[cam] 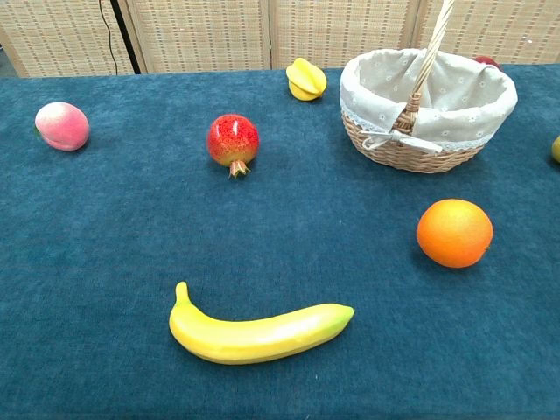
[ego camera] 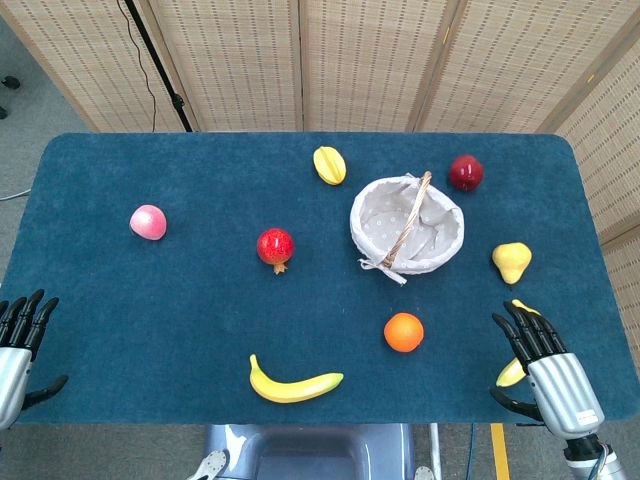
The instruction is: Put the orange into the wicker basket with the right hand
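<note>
Both hands sit at the near bench edge in the head view: right hand (ego camera: 545,365) empty, fingers spread; left hand (ego camera: 22,335) likewise empty, fingers apart, partly cut off by the frame. Orange (ego camera: 404,332) lies on the bench (ego camera: 150,310), left of the right hand, near side of the wicker basket (ego camera: 407,224). Nothing grasped; reach, grasp, carry and release all remain. A yellow fruit (ego camera: 512,372) is half hidden behind the right hand.

Chest view: banana (cam: 260,331) nearest, orange (cam: 454,233) untouched, basket (cam: 428,101) handle cropped at top. Neither hand shows.
</note>
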